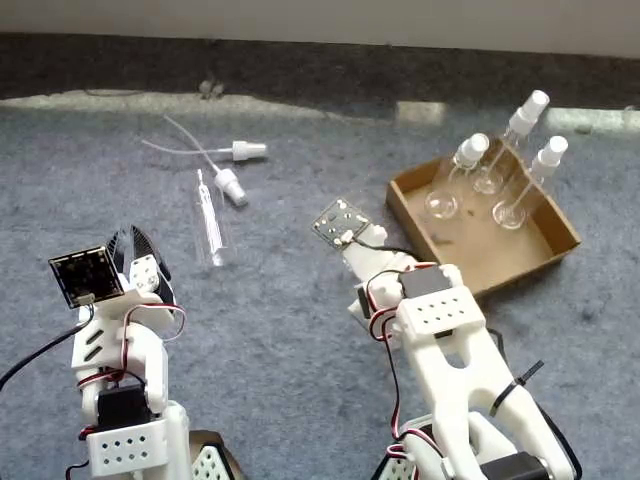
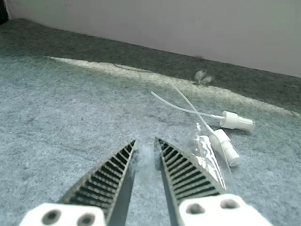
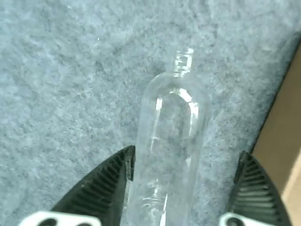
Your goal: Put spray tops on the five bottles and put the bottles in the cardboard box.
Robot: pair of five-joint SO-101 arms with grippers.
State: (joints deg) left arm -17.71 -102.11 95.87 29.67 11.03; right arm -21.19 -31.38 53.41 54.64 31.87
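Note:
A clear bottle [image 3: 171, 136] without a top lies on the grey carpet between the fingers of my right gripper [image 3: 186, 153], which is open around it; one finger sits close against its side, the other stands apart. The right arm [image 1: 440, 310] hangs just left of the cardboard box [image 1: 555, 245]. Three bottles with spray tops [image 1: 468, 158] stand in the box. Another bare bottle [image 1: 208, 220] lies further left, with two loose spray tops [image 1: 245, 150] [image 1: 230, 187] beyond it. My left gripper [image 2: 146, 141] is slightly open and holds nothing, short of that bottle [image 2: 207, 157] and the tops [image 2: 237, 121].
The box's brown wall [image 3: 282, 146] runs close beside the bottle at my right gripper. A dark strip and a pale wall [image 1: 320, 20] bound the carpet at the back. Open carpet lies between the two arms and left of the loose tops.

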